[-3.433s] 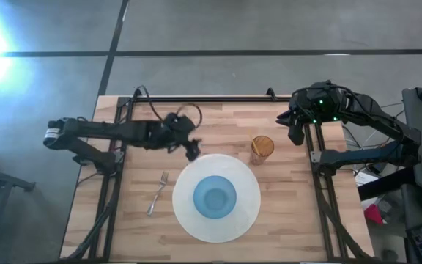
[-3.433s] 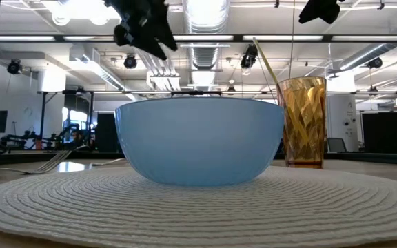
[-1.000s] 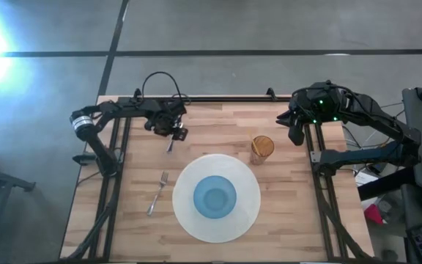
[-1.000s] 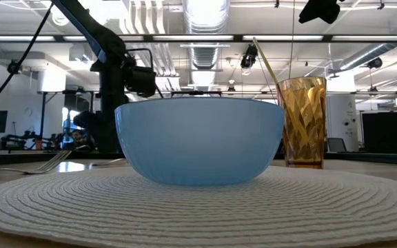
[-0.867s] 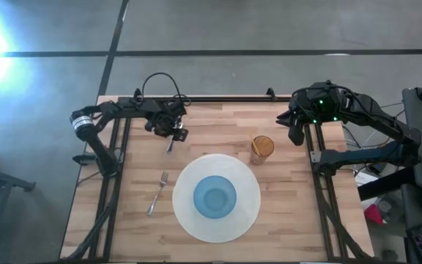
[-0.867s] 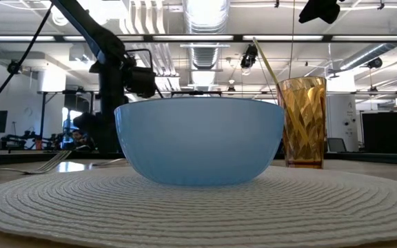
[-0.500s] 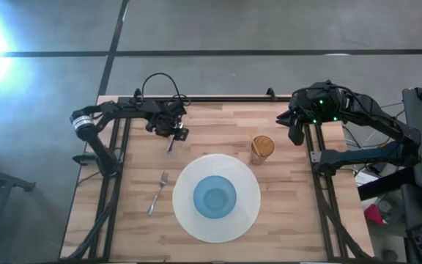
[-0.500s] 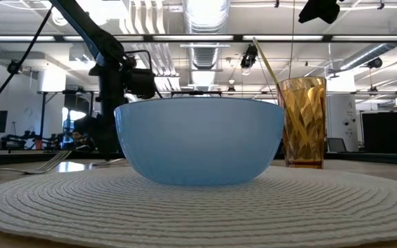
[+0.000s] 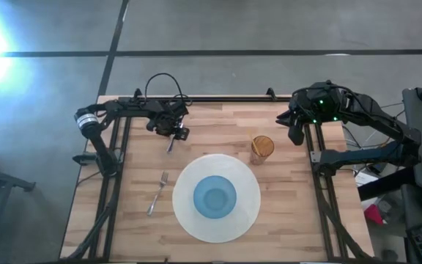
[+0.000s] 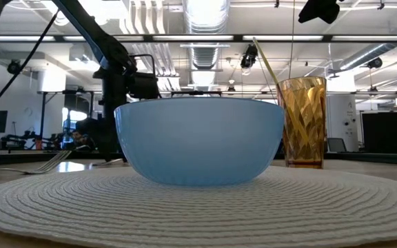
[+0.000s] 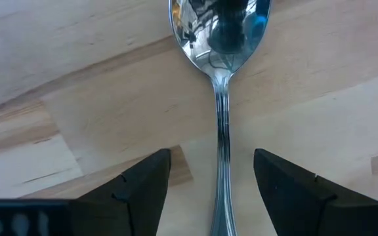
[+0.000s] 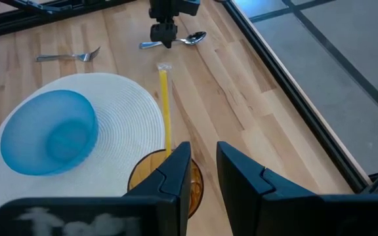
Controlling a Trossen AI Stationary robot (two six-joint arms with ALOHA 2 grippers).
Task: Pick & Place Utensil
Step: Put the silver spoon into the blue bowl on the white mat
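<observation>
In the low view the nearest thing is the woven white placemat [image 10: 198, 207], ribbed in rings, carrying a smooth matte blue bowl [image 10: 200, 141]. At about 3 o'clock of the bowl, farther back, stands a faceted amber glass [image 10: 303, 122] with a yellow straw [image 10: 267, 65] leaning out. A fork [image 10: 50, 162] lies at 9 o'clock on the worktop [image 10: 384, 169], its tines only a faint glint at this level.

The high view shows the layout: the fork at 9 o'clock of the round mat, and the spoon [image 9: 170, 145] at roughly 11 o'clock, toward the far left of the pale planked wood. The left pincer [image 9: 171, 135] stands over the spoon.

Only the left wrist view gives the detail: the polished steel spoon, bowl mirror-bright, lies flat on the worktop, its slim handle running between the two dark fingers [image 11: 136, 190], which are spread apart and seem clear of the metal.

The right pincer [image 9: 294, 129] waits beyond the glass at 1 o'clock, its fingers parted a little and holding nothing.
</observation>
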